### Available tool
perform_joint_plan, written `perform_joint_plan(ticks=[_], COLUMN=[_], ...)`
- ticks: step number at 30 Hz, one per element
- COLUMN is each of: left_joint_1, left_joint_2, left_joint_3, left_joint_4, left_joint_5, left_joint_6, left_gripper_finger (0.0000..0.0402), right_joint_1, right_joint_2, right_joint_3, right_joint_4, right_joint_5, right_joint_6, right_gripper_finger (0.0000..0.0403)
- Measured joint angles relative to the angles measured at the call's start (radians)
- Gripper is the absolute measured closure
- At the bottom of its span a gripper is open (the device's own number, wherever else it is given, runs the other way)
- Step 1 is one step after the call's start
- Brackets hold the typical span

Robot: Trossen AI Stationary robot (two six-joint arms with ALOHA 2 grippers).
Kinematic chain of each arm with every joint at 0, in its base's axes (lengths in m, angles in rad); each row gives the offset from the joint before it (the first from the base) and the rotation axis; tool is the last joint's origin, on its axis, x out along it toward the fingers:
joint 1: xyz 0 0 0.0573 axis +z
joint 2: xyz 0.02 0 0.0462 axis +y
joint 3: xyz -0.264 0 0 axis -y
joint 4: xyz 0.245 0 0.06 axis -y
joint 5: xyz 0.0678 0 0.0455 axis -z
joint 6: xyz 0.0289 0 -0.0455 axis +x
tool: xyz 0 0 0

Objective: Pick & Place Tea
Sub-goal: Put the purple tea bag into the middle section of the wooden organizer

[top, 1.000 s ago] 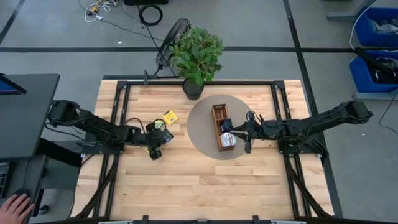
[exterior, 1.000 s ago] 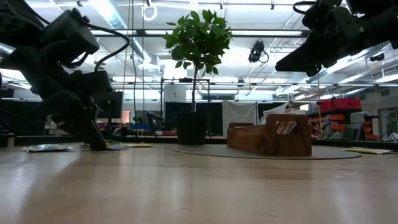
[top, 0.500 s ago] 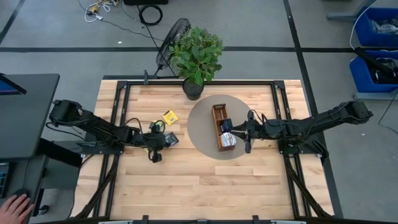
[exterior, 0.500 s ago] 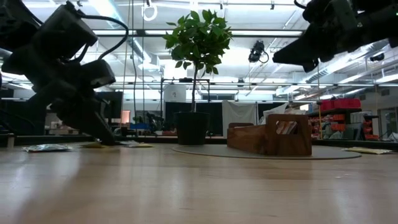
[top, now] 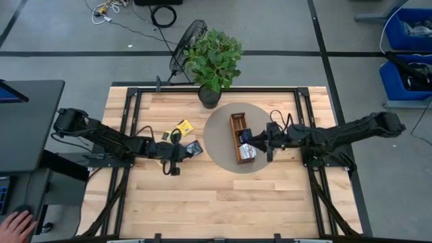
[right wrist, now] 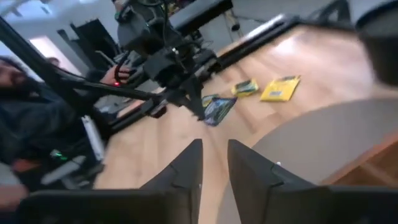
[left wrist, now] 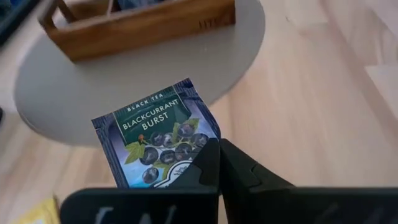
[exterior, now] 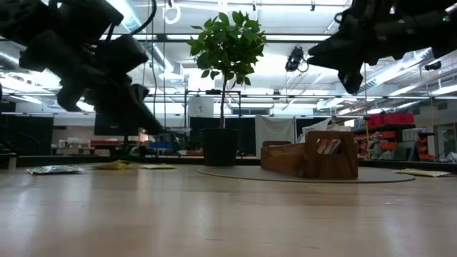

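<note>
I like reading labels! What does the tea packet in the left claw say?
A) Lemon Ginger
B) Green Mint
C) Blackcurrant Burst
C: in the left wrist view, the left claw pinches a dark blue packet printed "Blackcurrant Burst".

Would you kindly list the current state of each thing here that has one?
Left end effector: shut on the navy sachet, lifted off the table.
Navy sachet: held by one corner, in the air, short of the mat.
Right end effector: slightly open, empty, above the mat beside the tray.
Tray: on the mat, sachets standing in one end.
Yellow sachet: flat on the table.
Mat: flat on the table.
</note>
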Motion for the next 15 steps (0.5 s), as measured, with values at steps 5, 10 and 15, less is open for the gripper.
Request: perform_joint_plan(ticks=[5, 10, 15], left_joint_1=[0.003, 0.003, 0.003], left_joint_2=[0.0, -0.001, -0.001], left_joint_3=[0.026, 0.047, 0.077], left_joint_4=[0.0, -0.002, 0.002], left_joint_5=[-0.019, -0.037, -0.038], left_joint_6=[0.065, 0.116, 0.17], left_gripper_finger=[0.04, 0.04, 0.04], right_joint_1=[-0.055, -0.072, -0.098], right_joint_2=[0.053, 0.113, 0.147], right_joint_3=[0.0, 0.0, 0.06], right_joint_4=[0.003, 0.081, 0.059], right_joint_5=[-0.128, -0.136, -0.145], right_joint_6=[0.152, 0.256, 0.289], right_gripper_finger=[0.0291, 0.0237, 0.0192])
